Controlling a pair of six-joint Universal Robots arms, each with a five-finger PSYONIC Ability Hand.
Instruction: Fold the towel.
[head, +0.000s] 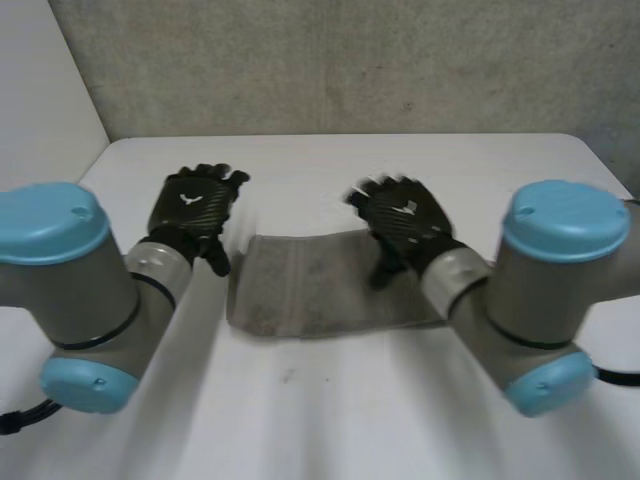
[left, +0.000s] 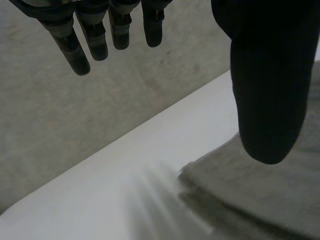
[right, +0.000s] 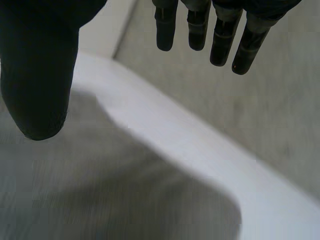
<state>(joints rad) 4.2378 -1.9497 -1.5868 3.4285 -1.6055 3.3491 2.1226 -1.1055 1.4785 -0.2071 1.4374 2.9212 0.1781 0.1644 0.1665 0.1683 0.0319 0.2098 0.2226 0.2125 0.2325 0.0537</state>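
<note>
Towel (head: 320, 285) first: it lies flat on the white counter (head: 330, 420), about midway between our two arms. It is a grey oblong whose long side runs across from one hand toward the other. Our left hand (head: 197, 205) hangs just beside the towel's far left corner, clear of the cloth. Its fingers (left: 95, 40) are straight and apart from the thumb (left: 267, 90), with nothing in them. Our right hand (head: 405, 222) is over the right end of the cloth, its fingers (right: 197, 25) likewise loose and spread, gripping nothing. Whether any part of it brushes the fabric we cannot tell.

We judge this to be a pause between folds, or close to the finish. In the left wrist view the towel's corner shows stacked edges, one layer over another, so at least one fold looks done. If another fold is wanted, the next move calls for a hand to come down on a short end, pinch all the layers together, and carry them across to the opposite end. The other hand would hold that end in place. We would watch for the layers sliding apart as they lift.

The cloth itself looks soft and dull grey. A faint line crosses it nearer the left end, and its near edge bows slightly rather than lying straight.
</note>
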